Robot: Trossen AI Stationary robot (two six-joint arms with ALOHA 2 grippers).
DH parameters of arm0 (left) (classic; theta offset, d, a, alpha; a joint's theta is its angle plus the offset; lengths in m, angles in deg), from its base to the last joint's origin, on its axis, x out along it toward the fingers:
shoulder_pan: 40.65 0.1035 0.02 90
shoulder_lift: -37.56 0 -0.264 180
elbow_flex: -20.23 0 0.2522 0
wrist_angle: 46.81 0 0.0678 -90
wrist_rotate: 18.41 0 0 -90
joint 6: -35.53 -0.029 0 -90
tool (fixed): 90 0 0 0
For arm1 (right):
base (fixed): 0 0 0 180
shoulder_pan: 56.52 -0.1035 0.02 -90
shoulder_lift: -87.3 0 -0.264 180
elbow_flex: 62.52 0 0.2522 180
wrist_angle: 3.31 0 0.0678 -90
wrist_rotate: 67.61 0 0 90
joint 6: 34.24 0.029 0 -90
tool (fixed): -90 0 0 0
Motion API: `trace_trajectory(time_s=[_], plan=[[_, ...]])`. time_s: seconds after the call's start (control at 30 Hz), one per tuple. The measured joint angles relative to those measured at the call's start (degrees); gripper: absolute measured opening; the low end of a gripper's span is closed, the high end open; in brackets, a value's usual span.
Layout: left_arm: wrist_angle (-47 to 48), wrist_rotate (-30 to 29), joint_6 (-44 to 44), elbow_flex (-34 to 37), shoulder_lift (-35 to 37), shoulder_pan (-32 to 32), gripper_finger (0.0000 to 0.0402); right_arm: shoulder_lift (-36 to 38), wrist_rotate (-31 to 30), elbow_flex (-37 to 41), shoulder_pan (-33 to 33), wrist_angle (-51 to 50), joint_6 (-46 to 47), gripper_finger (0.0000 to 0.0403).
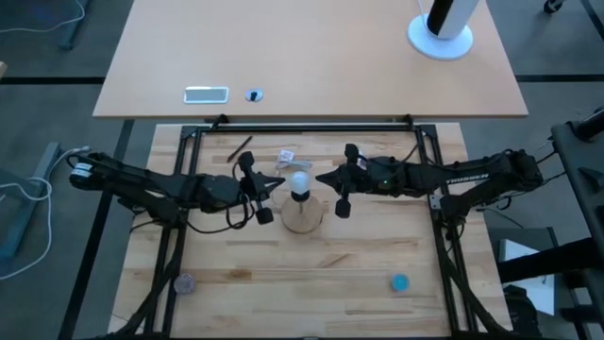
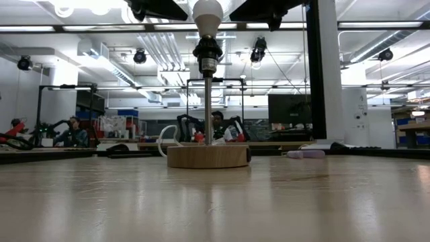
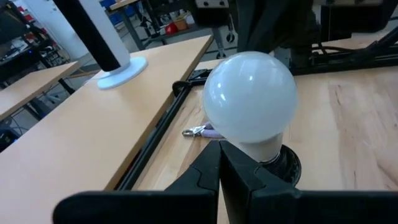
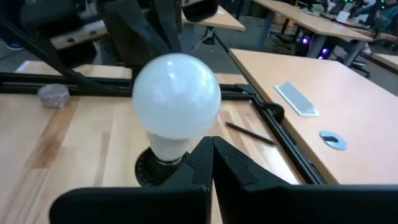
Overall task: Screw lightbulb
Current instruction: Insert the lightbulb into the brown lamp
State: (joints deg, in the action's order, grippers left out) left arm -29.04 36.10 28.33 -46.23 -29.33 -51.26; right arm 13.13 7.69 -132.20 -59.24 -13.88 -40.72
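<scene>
The white lightbulb (image 1: pixel 300 180) stands upright with its base in the black socket (image 2: pixel 207 50). The socket sits on a thin stem that rises from the round wooden disc (image 2: pixel 208 156) at mid-table. My left gripper (image 3: pixel 221 152) is shut, and its tip is level beside the lightbulb's (image 3: pixel 249 96) neck, on the side toward the table's left. My right gripper (image 4: pixel 210 144) is shut too, and its tip is beside the lightbulb's (image 4: pixel 177 93) neck from the table's right. Both hang well above the table. My left gripper has its shut tip right by the bulb's neck (image 3: pixel 258 148), reaching level from the table's left; I cannot tell whether it touches. My right gripper has its shut tip by the neck (image 4: pixel 171 144), reaching level from the table's right; I cannot tell whether it touches either.
A bundled pale cord (image 1: pixel 286 156) and a black pen (image 1: pixel 239 148) lie behind the disc. A grey round thing (image 1: pixel 183 282) and a blue cap (image 1: pixel 399 281) lie near the front. Past the black rail (image 1: pixel 302 126) is another table with a white stand (image 1: pixel 441 38).
</scene>
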Motion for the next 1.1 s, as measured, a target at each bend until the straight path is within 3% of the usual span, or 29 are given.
trace_trajectory(time_s=[0.2, 0.4, 0.83, 1.1], plan=[[-0.04, 0.11, 0.15, 0.0, 0.22, -0.37, 0.0, -0.2, -0.28, 0.0, 0.0, 0.08, -0.02, 0.0], [-0.9, 4.61, 0.06, 0.0, -0.08, -0.5, 0.0, -0.61, 0.09, 0.0, 0.0, 2.12, -0.72, 0.0], [-1.69, 3.06, 0.13, 0.0, -1.45, -0.46, 0.0, -2.04, 3.04, 0.0, 0.0, 4.68, -1.12, 0.0], [2.4, 0.92, 1.14, 0.0, -1.44, -0.88, 0.0, -0.48, 1.2, 0.0, 0.0, 2.47, 0.8, 0.0]])
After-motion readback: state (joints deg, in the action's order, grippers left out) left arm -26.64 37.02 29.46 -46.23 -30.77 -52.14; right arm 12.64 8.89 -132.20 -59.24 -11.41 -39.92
